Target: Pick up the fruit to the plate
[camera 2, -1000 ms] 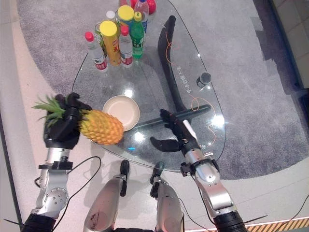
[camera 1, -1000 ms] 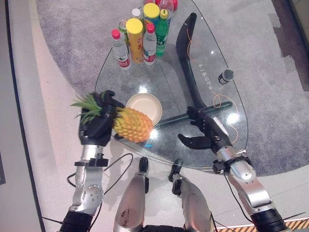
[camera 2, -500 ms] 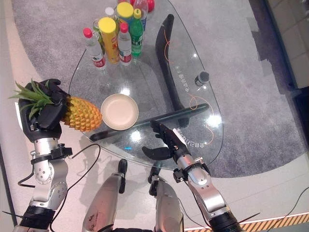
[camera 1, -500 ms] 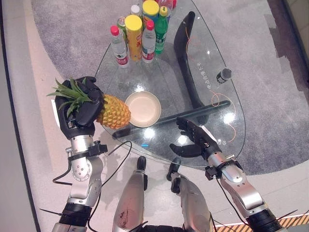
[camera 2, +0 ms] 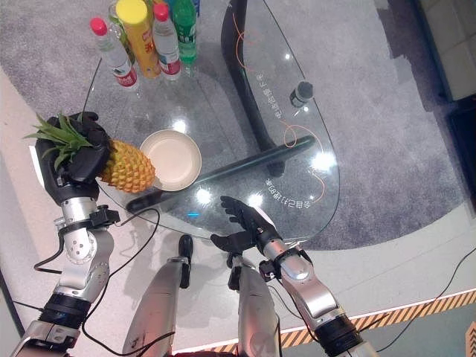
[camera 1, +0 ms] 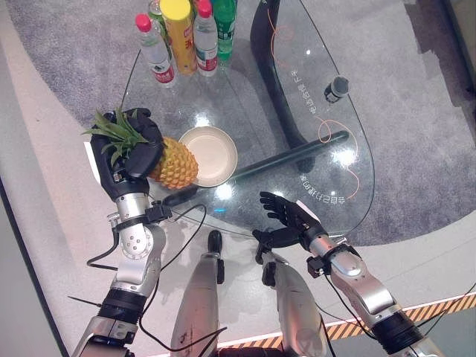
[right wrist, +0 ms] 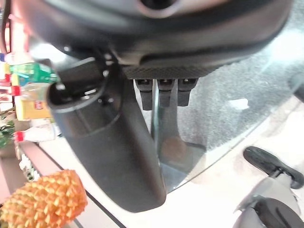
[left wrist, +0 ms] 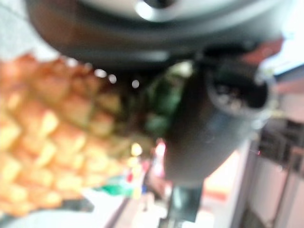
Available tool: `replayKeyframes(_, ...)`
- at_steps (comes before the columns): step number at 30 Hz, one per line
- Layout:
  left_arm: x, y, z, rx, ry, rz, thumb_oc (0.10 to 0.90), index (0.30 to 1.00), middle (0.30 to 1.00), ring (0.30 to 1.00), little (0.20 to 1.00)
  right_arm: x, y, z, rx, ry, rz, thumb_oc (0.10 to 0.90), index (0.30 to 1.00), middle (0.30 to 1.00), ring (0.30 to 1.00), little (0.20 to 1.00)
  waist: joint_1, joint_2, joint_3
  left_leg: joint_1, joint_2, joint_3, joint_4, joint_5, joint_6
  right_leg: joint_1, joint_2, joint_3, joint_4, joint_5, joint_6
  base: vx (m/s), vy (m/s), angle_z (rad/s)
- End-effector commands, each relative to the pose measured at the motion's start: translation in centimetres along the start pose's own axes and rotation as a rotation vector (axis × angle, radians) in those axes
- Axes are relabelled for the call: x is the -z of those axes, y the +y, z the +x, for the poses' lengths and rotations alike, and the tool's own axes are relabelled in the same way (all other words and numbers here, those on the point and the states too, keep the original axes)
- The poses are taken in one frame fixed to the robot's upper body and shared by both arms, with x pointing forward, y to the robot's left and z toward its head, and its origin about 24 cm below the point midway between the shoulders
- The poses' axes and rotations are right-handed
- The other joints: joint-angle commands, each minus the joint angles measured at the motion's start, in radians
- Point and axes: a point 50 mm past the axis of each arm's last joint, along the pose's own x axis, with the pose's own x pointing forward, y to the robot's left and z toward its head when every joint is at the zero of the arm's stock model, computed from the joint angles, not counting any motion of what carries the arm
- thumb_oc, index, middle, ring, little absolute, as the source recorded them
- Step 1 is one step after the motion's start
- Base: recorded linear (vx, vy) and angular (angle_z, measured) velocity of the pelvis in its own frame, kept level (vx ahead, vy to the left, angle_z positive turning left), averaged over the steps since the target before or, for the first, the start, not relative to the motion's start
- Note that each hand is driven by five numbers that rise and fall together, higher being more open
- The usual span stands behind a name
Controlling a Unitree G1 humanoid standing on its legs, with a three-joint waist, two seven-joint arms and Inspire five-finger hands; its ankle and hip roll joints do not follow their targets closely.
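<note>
My left hand (camera 1: 132,156) is shut on a yellow pineapple (camera 1: 175,162) with a green leafy crown (camera 1: 111,135), held at the near-left edge of the glass table (camera 1: 253,97). The fruit's body touches or overlaps the left rim of the cream plate (camera 1: 209,155). Close up, the pineapple (left wrist: 52,142) fills the space past the left hand's fingers. My right hand (camera 1: 288,220) hovers open over the table's near edge, holding nothing; the right wrist view shows its straight fingers (right wrist: 164,92) and the pineapple (right wrist: 45,202) off to the side.
Several bottles and a yellow can (camera 1: 178,33) stand at the table's far end. A dark curved table leg (camera 1: 271,67) and a dark bar (camera 1: 290,156) show through the glass. A small dark cylinder (camera 1: 336,85) with an orange cord (camera 1: 338,145) lies at the right.
The camera has shifted, so the whole scene sits differently. My left hand has lowered the pineapple a little, still by the plate's left rim. The right hand has drawn back toward the near edge.
</note>
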Motion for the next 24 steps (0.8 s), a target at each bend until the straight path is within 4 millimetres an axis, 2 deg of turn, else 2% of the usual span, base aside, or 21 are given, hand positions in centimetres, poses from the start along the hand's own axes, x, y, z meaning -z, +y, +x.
replayKeyframes(1,-6.1,-2.9,2.5,0.108,-0.392,-0.115,0.1,0.3,0.3,0.3,0.2,-4.4,0.6,0.9,-0.076,-0.177,-0.01,0.8,0.9,0.9,0.9,0.9,0.011,0.006,-0.024,-0.015,-0.023,0.022,-0.024,-0.005,0.001,-0.022,0.01,-0.005,0.101,0.009,0.061,-0.05,0.036,-0.02)
replayKeyframes(10,-6.4,-4.0,4.0,0.073,-0.457,-0.112,0.1,0.3,0.3,0.3,0.2,-4.7,1.0,2.2,-0.154,-0.114,-0.003,0.8,0.9,0.9,0.9,0.9,-0.02,0.01,-0.024,-0.087,-0.015,0.044,-0.027,-0.002,-0.007,-0.118,0.015,0.011,0.108,0.02,0.061,-0.05,0.067,-0.07)
replayKeyframes(15,-6.5,-4.3,4.6,0.04,-0.512,-0.064,0.1,0.3,0.3,0.3,0.2,-4.1,1.7,2.6,-0.245,-0.094,0.122,0.8,0.9,0.9,0.9,0.9,-0.034,0.02,-0.024,-0.115,-0.016,0.052,-0.027,-0.002,-0.009,-0.16,0.017,0.023,0.116,0.022,0.059,-0.03,0.079,-0.06)
replayKeyframes(23,-7.1,-4.8,6.1,0.003,-0.579,-0.048,0.1,0.3,0.3,0.3,0.2,-3.8,1.5,3.4,-0.274,-0.045,0.104,0.8,0.9,0.9,0.9,0.9,-0.052,0.029,-0.024,-0.173,-0.018,0.067,-0.025,0.005,-0.022,-0.225,0.02,0.032,0.113,0.029,0.047,-0.01,0.072,-0.08)
replayKeyframes(24,-6.8,-4.6,5.9,0.002,-0.571,-0.046,0.1,0.3,0.3,0.3,0.2,-3.3,1.6,3.3,-0.279,-0.029,0.108,0.8,0.9,0.9,0.9,0.9,-0.051,0.033,-0.024,-0.151,-0.019,0.059,-0.02,-0.024,-0.028,-0.206,0.024,0.039,0.124,0.005,0.056,-0.02,0.057,0.01)
